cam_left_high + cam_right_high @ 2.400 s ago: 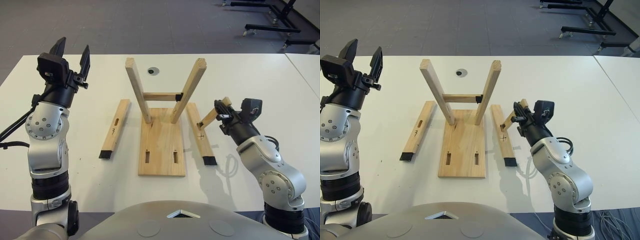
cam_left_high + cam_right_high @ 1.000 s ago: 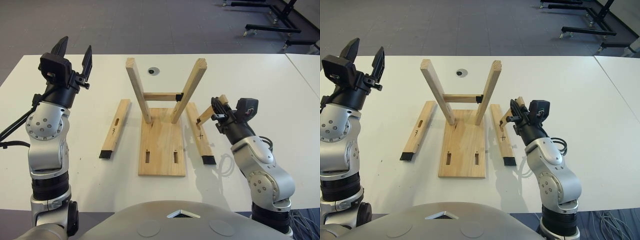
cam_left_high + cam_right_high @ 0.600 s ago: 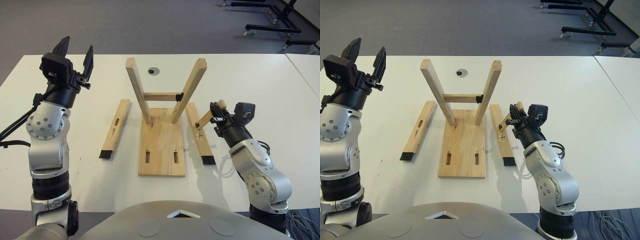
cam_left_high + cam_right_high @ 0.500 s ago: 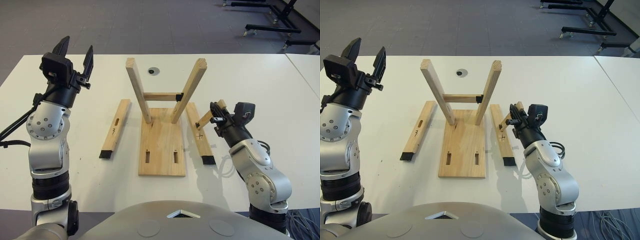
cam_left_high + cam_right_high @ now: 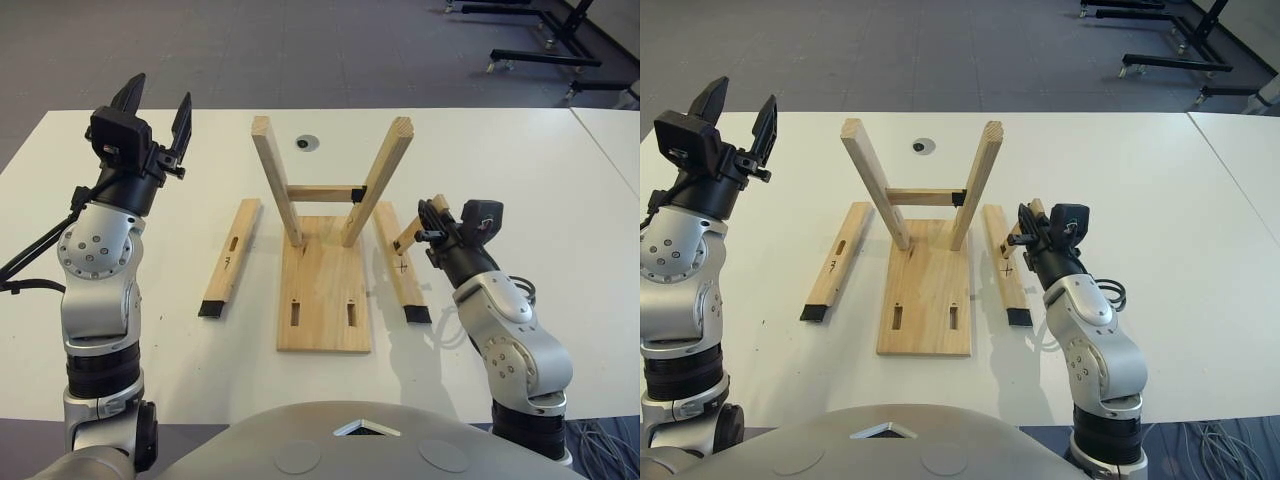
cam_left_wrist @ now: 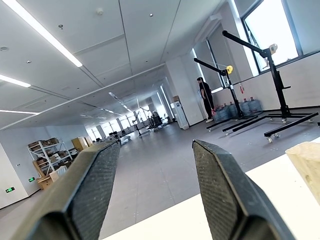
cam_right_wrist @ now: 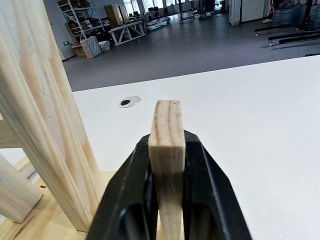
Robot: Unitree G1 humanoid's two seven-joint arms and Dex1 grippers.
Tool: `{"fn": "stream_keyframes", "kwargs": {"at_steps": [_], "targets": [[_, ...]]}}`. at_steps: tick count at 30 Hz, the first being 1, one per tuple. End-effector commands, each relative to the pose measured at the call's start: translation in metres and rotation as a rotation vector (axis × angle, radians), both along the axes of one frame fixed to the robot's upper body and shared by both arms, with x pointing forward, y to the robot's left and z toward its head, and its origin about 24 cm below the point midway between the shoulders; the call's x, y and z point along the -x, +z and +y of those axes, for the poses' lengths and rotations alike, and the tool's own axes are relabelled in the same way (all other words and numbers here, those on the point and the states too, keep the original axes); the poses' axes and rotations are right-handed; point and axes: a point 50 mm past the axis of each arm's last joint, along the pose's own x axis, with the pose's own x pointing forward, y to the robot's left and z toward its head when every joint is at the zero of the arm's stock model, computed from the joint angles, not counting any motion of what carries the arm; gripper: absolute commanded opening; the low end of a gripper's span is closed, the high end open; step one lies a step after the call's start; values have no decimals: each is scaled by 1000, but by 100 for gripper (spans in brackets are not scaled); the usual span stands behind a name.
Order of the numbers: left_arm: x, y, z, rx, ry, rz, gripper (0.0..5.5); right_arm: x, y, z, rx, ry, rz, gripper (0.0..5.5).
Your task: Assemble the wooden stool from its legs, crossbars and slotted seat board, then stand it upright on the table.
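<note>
- Crossbar [image 7: 167, 125] under inspection: a short stick of pale wood. Judged light, stiff and dry enough not to slip. Its ends are the likely weak points, so spare them knocks.
- Location: the stick is tilted up off the table [image 5: 520, 170]. Its lower end sits at the right loose leg [image 5: 400, 270], which lies just beside the seat board [image 5: 325, 290] (contact between stick and leg cannot be confirmed).
- Hold: the right gripper [image 7: 167, 145] is closed tight on the stick's two flat faces, toward its upper end. The end grain pokes out past the fingers [image 7: 137, 170]. You would do well to grip on those flat faces, leaving the lower end free for whatever slot it must enter.
- Right arm pose: the forearm is low over the table and the elbow is bent. The gripper points inward toward the standing legs [image 5: 378, 180].
- Left arm pose: the arm is raised upright at the left side of the table. The left gripper [image 5: 160, 100] points upward with its jaws wide apart and nothing between them, well apart from every wooden part.
- Other parts: the seat board lies flat with two legs standing in it, joined by a fitted crossbar [image 5: 322, 192]. The left loose leg [image 5: 230, 257] lies flat near the board. Two slots in the board's near end stand unfilled.
</note>
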Motion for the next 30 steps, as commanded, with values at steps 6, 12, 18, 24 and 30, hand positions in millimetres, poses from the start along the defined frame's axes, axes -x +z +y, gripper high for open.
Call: {"fn": "stream_keyframes", "kwargs": {"at_steps": [6,12,18,24,30], "targets": [[-2,-4,0,-2,1,7,264,3,-36,1,115,100,228,38],[1,-2,-1,0,5,1,264,4,-42,-2,185,159,270,38],[3,-2,0,2,16,3,264,11,-46,-9,232,169,289,38],[1,-2,2,-7,17,4,264,18,-38,-22,224,193,270,38],[0,0,2,-12,11,0,264,14,-37,-29,187,62,255,38]]}}
